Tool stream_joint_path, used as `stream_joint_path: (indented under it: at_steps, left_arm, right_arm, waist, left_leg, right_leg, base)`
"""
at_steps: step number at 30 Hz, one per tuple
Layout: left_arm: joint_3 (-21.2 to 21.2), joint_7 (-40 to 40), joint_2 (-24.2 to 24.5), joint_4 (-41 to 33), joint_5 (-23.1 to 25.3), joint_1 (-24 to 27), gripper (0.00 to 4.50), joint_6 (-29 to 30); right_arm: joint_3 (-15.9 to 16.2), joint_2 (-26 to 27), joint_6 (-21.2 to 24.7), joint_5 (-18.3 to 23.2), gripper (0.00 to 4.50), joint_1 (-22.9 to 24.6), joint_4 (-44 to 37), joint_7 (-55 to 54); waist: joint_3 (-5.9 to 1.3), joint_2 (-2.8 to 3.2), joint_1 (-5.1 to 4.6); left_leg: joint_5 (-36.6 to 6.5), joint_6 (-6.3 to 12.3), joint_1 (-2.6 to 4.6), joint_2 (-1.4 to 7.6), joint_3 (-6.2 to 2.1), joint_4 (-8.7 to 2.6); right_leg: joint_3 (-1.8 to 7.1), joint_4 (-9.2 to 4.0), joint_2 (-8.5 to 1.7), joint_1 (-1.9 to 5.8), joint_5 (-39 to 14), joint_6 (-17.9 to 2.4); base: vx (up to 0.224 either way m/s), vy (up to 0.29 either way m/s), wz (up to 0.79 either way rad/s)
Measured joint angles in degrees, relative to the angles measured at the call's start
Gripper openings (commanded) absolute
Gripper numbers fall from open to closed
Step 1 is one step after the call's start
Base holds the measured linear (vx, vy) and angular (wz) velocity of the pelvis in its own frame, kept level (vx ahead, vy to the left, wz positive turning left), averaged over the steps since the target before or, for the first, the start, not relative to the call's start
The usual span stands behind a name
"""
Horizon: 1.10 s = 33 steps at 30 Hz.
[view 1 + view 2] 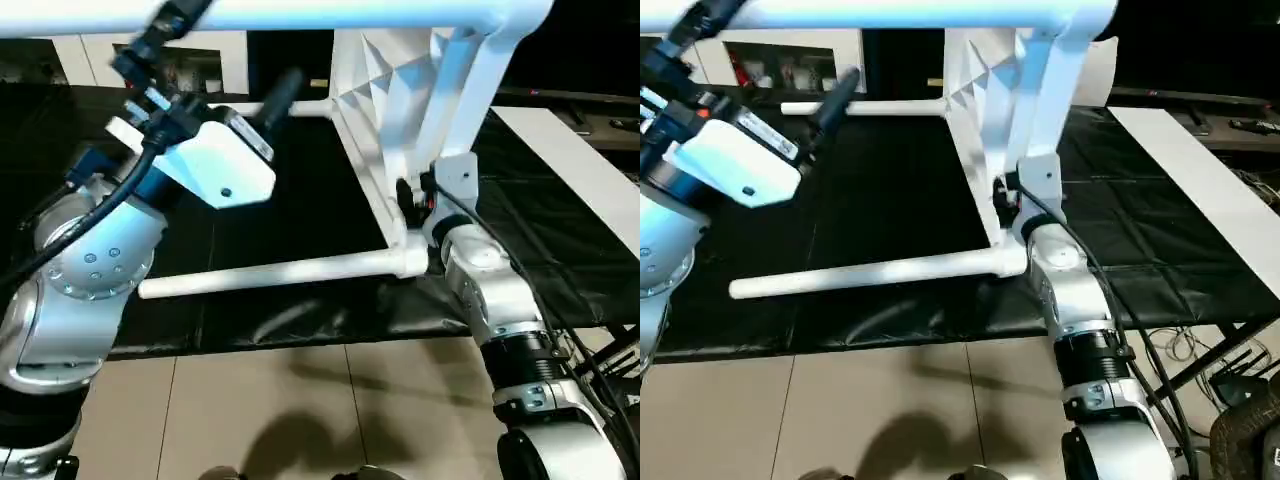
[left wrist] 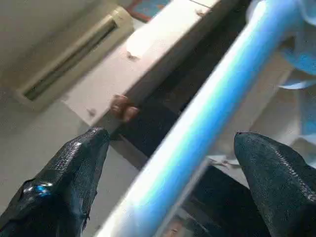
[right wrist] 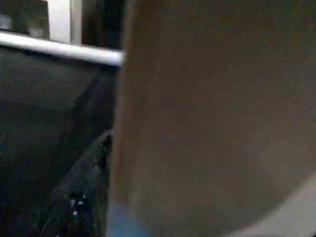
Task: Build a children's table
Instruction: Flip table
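We saw the raised leg (image 2: 197, 133) running lengthwise between our left gripper's (image 2: 168, 163) spread fingers, untouched; the top (image 1: 375, 130) stood on edge, right gripper's fingers hidden, unreadable.

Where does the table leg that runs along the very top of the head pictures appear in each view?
Left eye view: the upper leg lies along the top edge.
Right eye view: the same, along the top edge.
Left wrist view: the bluish tube running diagonally inside the open left gripper.
Right wrist view: cannot tell; a white tube crosses, but which leg is unclear.
Shared landmark: the black mat.
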Motion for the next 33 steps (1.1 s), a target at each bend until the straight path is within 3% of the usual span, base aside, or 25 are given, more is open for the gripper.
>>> stream_joint_path:
  at_steps: [7,12,14,19,22,23,33]
  left_arm:
    - [0.3,1.4,0.2,4.7,4.5,0.0,4.5,2.2]
    - [1.0,2.1,-0.3,7.8,5.1,-0.5,4.5,3.8]
    - [1.1,2.6,-1.0,10.3,5.0,-2.4,4.16,4.2]
    - [0.9,2.6,-2.4,14.4,4.9,-7.3,3.88,4.5]
    - [0.4,2.7,-2.8,15.9,4.9,-8.6,3.73,4.3]
    - [0.2,2.7,-2.9,16.5,5.0,-9.1,3.4,4.1]
    - [-0.8,2.4,-2.8,21.0,5.6,-12.2,2.78,2.6]
  right_arm:
    - [-0.1,-0.2,-1.1,0.0,2.56,-1.5,3.3,1.1]
    - [-0.1,-0.2,-2.3,0.7,2.26,-1.6,3.7,2.4]
    - [0.4,-0.1,-2.8,0.6,2.14,-1.7,3.8,2.6]
    - [0.6,-0.1,-3.1,0.4,2.02,-1.8,3.8,2.6]
    - [0.9,-0.4,-3.3,-0.1,2.01,-1.8,3.7,2.6]
    - [1.0,-0.5,-3.4,-0.3,2.0,-1.8,3.6,2.6]
    - [1.5,-2.0,-3.3,-1.2,2.0,-1.0,1.6,2.2]
  waist:
    - [0.02,0.02,-0.07]
    - [0.04,0.07,0.11]
    - [0.08,0.14,0.36]
    - [0.19,0.34,0.82]
    - [0.31,0.72,0.89]
    - [0.38,0.85,0.98]
    - [0.49,2.38,1.98]
  left_leg:
    - [0.0,-0.03,0.02,0.0,0.0,0.0]
    - [0.0,-0.03,0.04,0.01,-0.02,0.0]
    - [0.0,-0.03,0.05,0.01,-0.02,0.0]
    - [0.0,-0.04,0.04,0.0,-0.02,0.0]
    - [0.0,-0.04,0.04,0.0,-0.02,0.0]
    - [0.0,-0.04,0.06,0.01,-0.03,0.0]
    - [0.1,-0.04,0.05,-0.01,-0.06,0.01]
  right_leg:
    - [0.01,0.12,0.0,-0.06,0.0,0.0]
    - [0.0,0.13,0.0,-0.1,0.0,-0.1]
    - [-0.02,0.12,0.0,-0.17,0.1,-0.1]
    - [-0.01,0.11,0.0,-0.19,0.1,-0.2]
    - [-0.01,0.12,0.0,-0.15,0.2,-0.4]
    - [-0.02,0.12,0.0,-0.16,0.2,-0.3]
    - [-0.08,0.09,-0.04,-0.17,0.2,-0.3]
  base:
    - [0.0,0.0,0.0]
    - [0.0,0.0,0.0]
    - [0.0,0.0,0.0]
    - [0.0,0.0,0.0]
    - [0.0,0.0,0.0]
    - [0.0,0.0,0.0]
    - [0.0,0.0,0.0]
